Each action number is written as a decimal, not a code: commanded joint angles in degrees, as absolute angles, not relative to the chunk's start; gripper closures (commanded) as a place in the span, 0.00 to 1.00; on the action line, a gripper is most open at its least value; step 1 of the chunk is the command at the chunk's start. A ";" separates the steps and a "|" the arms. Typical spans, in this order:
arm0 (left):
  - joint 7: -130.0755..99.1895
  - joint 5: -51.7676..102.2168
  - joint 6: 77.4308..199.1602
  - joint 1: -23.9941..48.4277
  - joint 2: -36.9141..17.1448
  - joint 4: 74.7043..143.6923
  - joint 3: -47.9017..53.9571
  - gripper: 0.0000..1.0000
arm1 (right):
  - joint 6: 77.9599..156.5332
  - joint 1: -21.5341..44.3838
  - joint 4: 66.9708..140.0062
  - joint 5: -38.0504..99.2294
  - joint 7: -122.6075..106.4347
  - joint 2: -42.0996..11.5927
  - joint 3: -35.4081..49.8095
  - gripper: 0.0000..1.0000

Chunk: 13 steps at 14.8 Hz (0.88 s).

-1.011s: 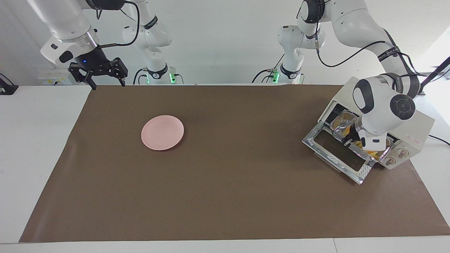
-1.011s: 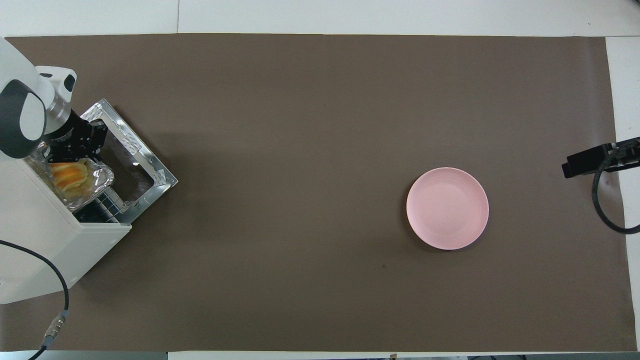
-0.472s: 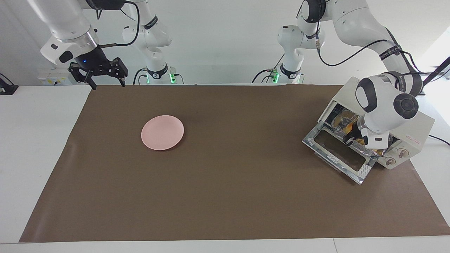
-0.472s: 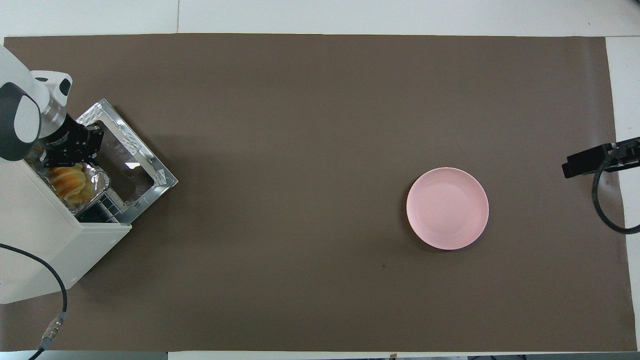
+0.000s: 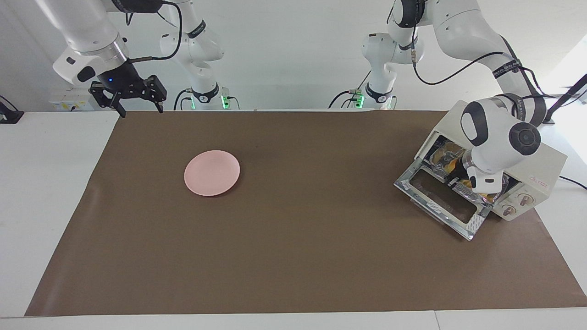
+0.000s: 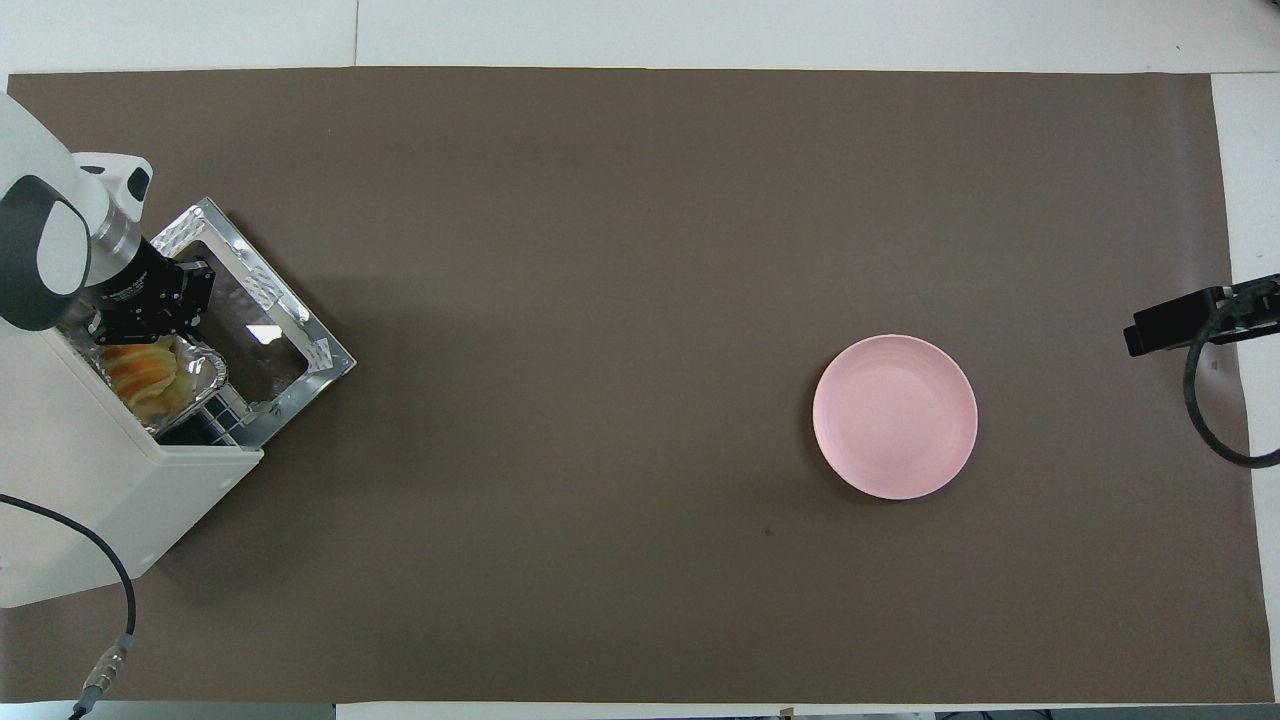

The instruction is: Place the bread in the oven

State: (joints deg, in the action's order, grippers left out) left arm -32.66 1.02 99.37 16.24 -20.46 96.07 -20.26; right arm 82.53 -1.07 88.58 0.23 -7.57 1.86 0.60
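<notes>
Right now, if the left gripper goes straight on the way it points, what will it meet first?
Probably the foil tray with the bread in the oven mouth: the shut left gripper points down there over the open door. Depth is unclear.

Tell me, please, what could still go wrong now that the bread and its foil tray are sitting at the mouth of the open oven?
The left gripper, shut, is at the foil tray holding the bread. Drawing back, it might drag the light tray out of the oven.

The tray reaches the opening's edge, so the lowered door may catch it when raised.

The right gripper waits open, clear of the pink plate.
</notes>
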 commanded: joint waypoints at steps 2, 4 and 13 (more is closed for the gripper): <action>-32.87 1.58 99.58 16.70 -18.02 99.23 -20.74 1.00 | 82.00 -1.58 89.82 0.79 -7.03 3.25 0.97 0.00; -32.87 1.58 99.05 16.61 -17.58 99.93 -20.74 1.00 | 81.91 -1.58 89.82 0.79 -7.03 3.25 0.97 0.00; -31.29 1.58 100.11 16.44 -16.88 99.93 -20.74 0.22 | 81.91 -1.58 89.82 0.79 -7.03 3.25 0.97 0.00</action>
State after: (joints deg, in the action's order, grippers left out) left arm -32.33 1.02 99.36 16.17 -18.54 98.40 -20.38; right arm 82.53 -1.07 88.58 0.23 -7.57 1.86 0.60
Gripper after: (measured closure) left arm 0.727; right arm 0.000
